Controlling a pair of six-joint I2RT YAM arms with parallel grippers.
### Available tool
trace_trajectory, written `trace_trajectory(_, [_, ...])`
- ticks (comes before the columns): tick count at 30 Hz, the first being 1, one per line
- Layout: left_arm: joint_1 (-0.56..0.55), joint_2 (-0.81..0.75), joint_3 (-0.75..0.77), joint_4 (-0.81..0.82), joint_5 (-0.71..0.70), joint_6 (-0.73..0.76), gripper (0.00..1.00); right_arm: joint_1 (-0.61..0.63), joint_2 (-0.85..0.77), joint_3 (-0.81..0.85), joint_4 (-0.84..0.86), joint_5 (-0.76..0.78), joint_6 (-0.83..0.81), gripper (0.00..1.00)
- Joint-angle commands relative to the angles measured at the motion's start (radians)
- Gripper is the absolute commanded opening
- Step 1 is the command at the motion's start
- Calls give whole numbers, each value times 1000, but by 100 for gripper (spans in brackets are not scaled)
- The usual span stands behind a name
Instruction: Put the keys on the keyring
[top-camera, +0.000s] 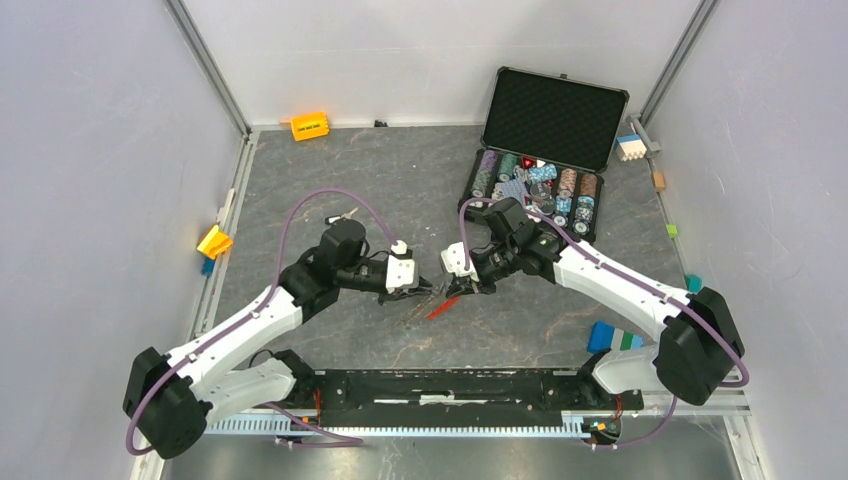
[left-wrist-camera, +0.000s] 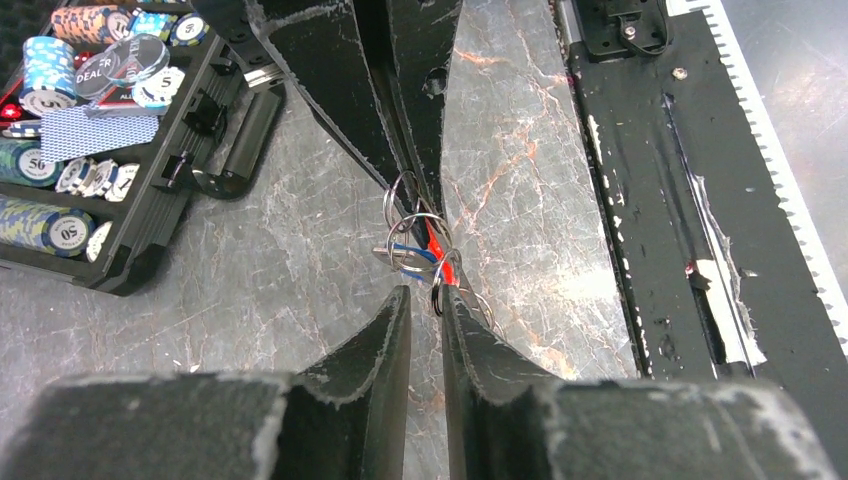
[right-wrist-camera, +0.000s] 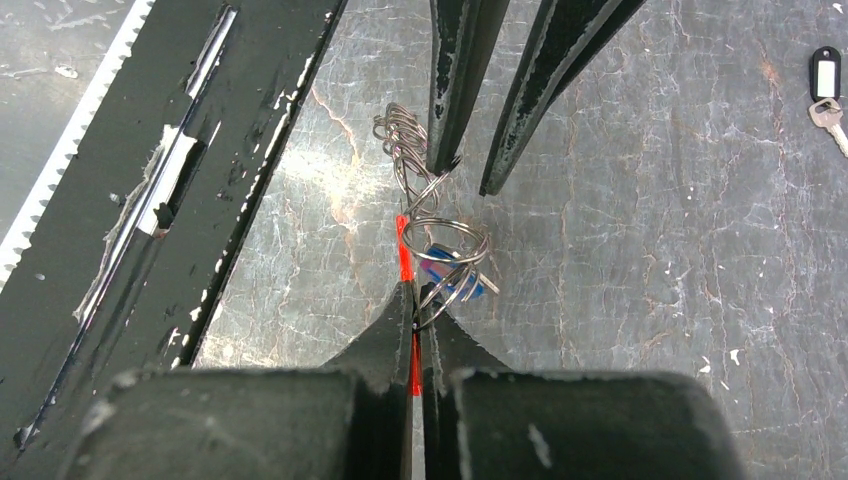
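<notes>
two tools meet at the keyring, mid-surface

both arms reach inward, and their tips come almost nose to nose over the grey marbled surface, a little in front of the black rail at the near edge.

the right tool is pressed together on the red fob of the keyring. the fob's thin red edge runs up out of the closed jaws, and the silver wire loops stand in a tangle just past the tips. a blue-tagged piece sits inside those loops with a bit of silver metal beside it. its shape is too small to make out.

the left tool comes in from the opposite side with its fingers slightly apart, leaving a narrow slit with the surface showing through. one wire loop lies against the inner edge of one finger. in the right wrist view the uppermost loops touch one fingertip only. nothing visibly bridges both fingers.

one loose key, silver with a dark tag that has a white window, lies flat on the surface. it is well apart from the keyring, beyond the left arm.

at the far right an open case holds rows of poker chips. an orange block sits at the far edge.
</notes>
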Motion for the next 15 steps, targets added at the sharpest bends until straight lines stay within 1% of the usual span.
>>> trace_trajectory(1, [2, 17, -7, 33, 24, 45, 25, -6, -37, 21, 6, -41, -22, 0])
trace_trajectory(7, [2, 30, -6, 32, 35, 51, 26, -9, -41, 17, 10, -38, -22, 0])
trace_trajectory(15, [2, 39, -8, 43, 48, 49, 24, -9, -45, 16, 12, -36, -20, 0])
